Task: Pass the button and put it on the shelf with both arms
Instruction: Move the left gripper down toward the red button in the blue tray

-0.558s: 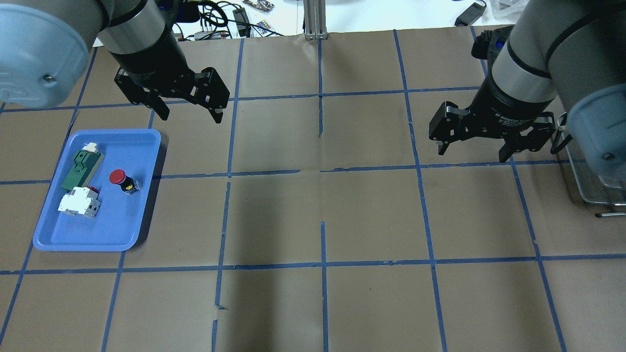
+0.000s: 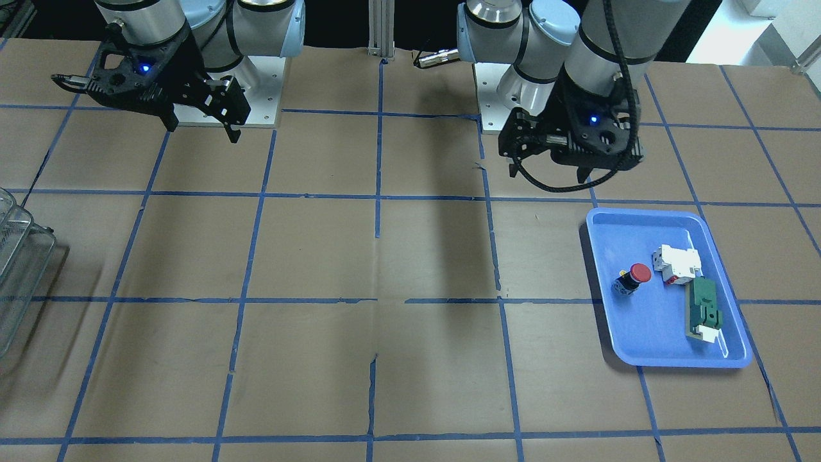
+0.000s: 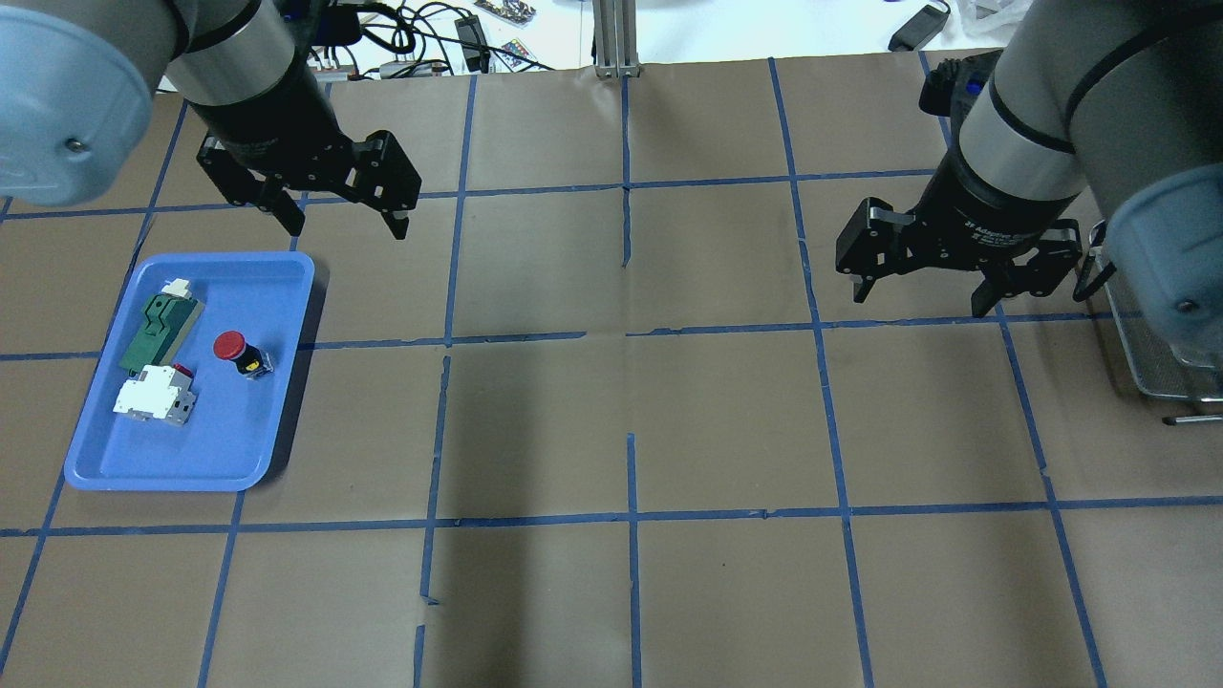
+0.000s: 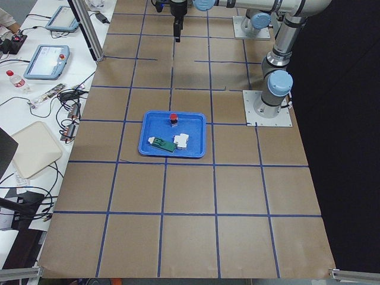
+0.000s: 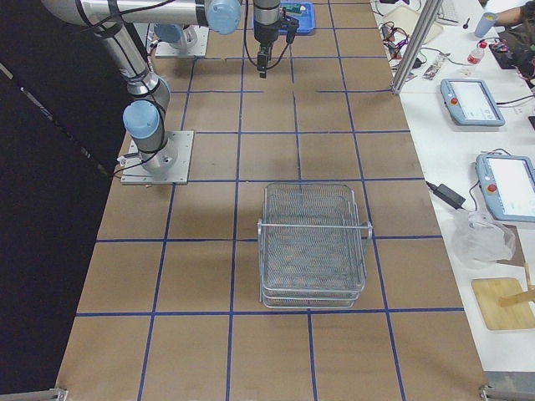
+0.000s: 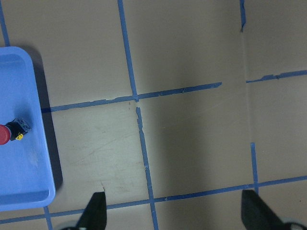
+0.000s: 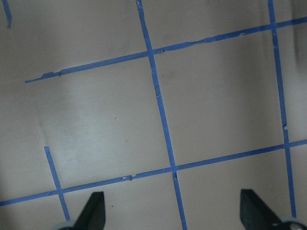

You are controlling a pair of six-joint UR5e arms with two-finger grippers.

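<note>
Pretty much 0 done so far: the button [image 3: 237, 350] lies in the blue tray [image 3: 105, 459], the left gripper [image 3: 346, 227] near it and the right gripper [image 3: 922, 299] by the shelf [image 5: 313, 242] both hang spread wide and empty, so pickup, handoff and shelving are all left.

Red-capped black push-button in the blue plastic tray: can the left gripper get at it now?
Probably yes: the open left gripper hangs near the blue tray; nothing covers the red-capped button.
</note>
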